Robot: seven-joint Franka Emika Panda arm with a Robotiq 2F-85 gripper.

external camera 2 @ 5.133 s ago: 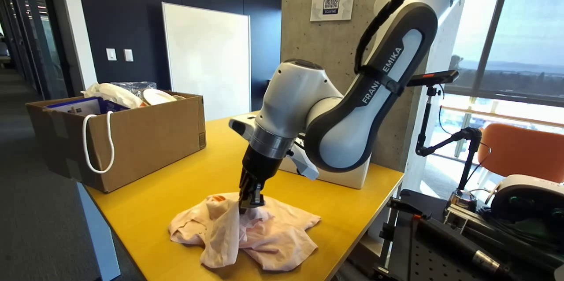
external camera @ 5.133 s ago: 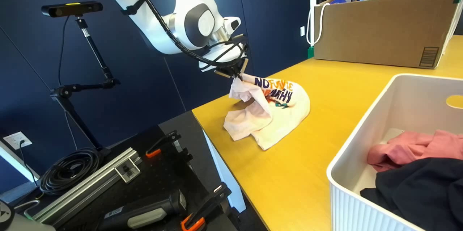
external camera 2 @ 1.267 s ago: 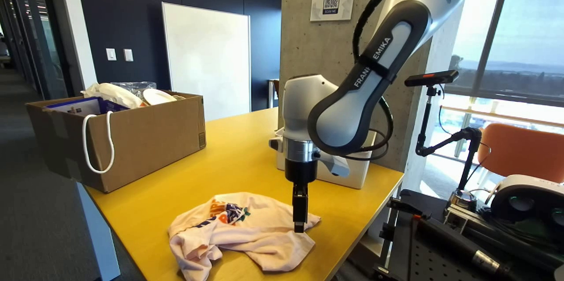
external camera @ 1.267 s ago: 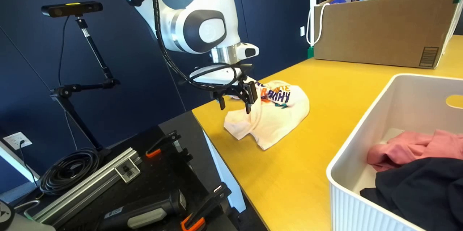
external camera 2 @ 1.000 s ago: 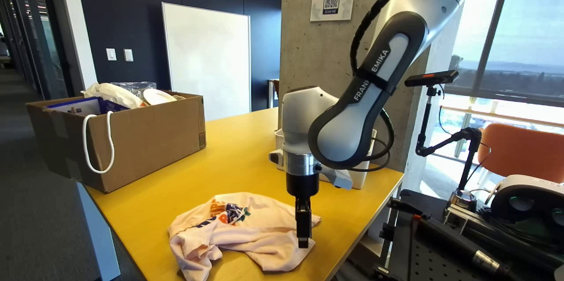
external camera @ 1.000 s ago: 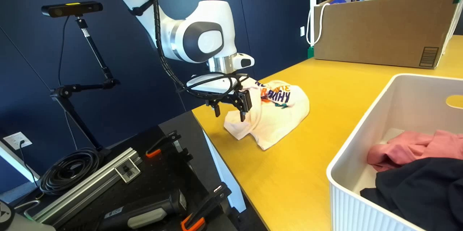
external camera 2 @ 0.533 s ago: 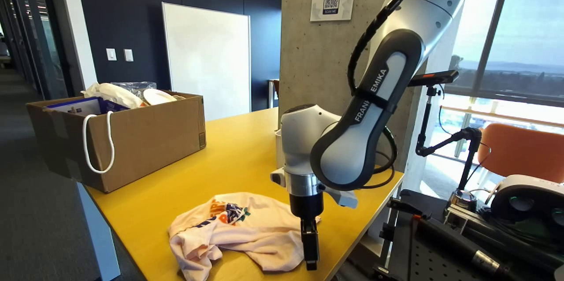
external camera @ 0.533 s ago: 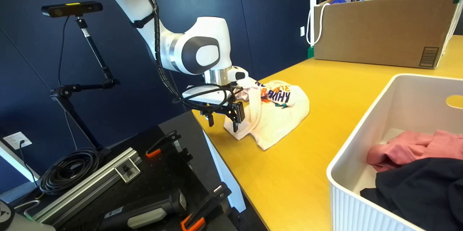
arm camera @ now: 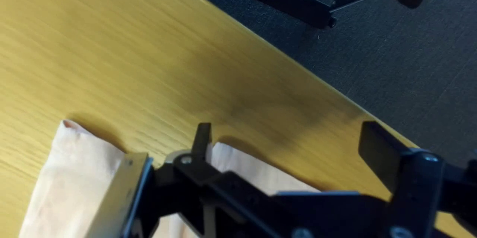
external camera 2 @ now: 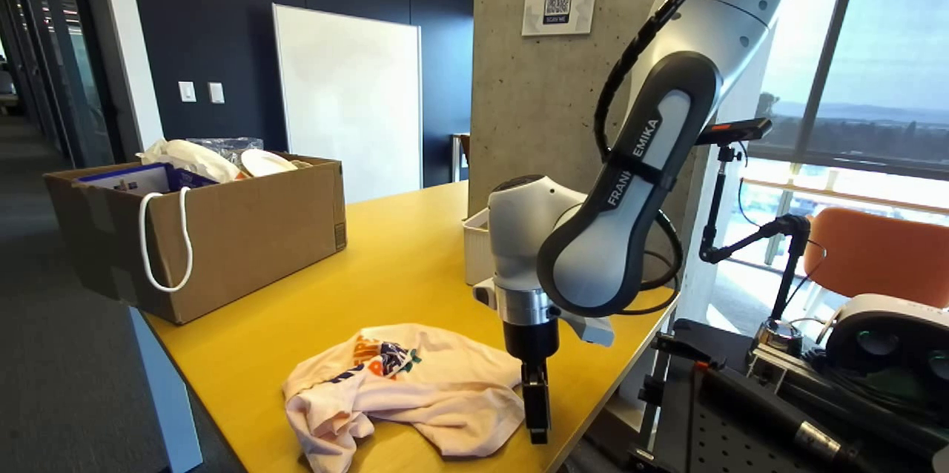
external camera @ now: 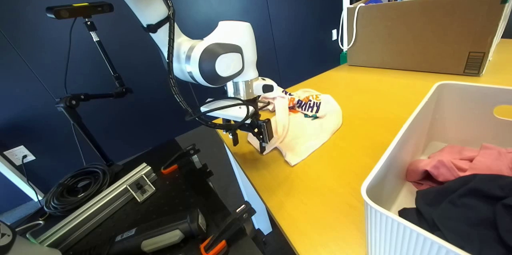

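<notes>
Garment [external camera 2: 426, 384]: pale pink, soft cloth, resting on the bench [arm camera: 111, 51] near its straight edge. One end is bunched into rounded folds; the remainder lies as a flatter, lightly creased panel, and bench surface shows in the notch between the two. A printed motif [external camera 2: 385, 359] on the upper face carries orange and dark blue lettering; folds interrupt the wording.

Gripper [arm camera: 287, 137]: black, angular, jointed fingers [arm camera: 378, 152] directed downward, just beside the garment's panel corner. The fingers stand wide apart above the wood. In the wrist view one finger crosses the garment's outline; contact between them cannot be determined.

Bench: yellow, with fine parallel wood grain and a clean-cut edge. A narrow strip of surface runs between the garment and this edge, with the gripper above it. On the opposite side of the garment, a broad run of yellow surface extends toward the carton [external camera 2: 259, 236], a flat-sided brown cardboard box with a white cord handle [external camera 2: 144, 236], well apart from the garment.

Tub [external camera: 404, 227]: white, vertically ribbed outer walls, smooth rounded rim, standing on the bench well apart from the garment. It contains red-pink cloth [external camera: 456, 165] and dark cloth [external camera: 472, 207], both crumpled.

Beyond the bench edge from the garment, a perforated black plate [external camera 2: 719, 447] carries a silver metal profile [external camera: 96, 205].
</notes>
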